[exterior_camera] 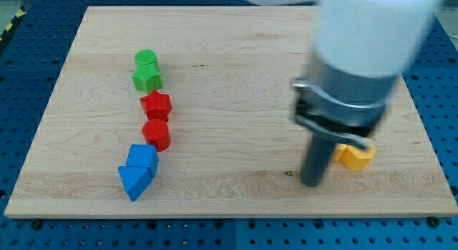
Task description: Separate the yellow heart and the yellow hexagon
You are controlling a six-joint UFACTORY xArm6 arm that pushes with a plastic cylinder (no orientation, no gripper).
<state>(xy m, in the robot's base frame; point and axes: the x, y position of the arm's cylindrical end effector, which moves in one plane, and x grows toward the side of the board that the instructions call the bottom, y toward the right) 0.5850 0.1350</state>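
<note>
One yellow block [356,157] shows at the view's right, partly hidden behind the arm; its shape cannot be made out and a second yellow block is partly visible just left of it. My tip [311,184] rests on the board just left of and slightly below that yellow block, close to it. The large white and grey arm body [358,56] covers the board above the yellow blocks.
A column of blocks stands at the view's left: a green cylinder [145,59] and green star [147,79], a red star [156,104] and red cylinder [156,134], a blue block [142,157] and a blue triangle [134,181]. The wooden board [229,56] lies on a blue perforated table.
</note>
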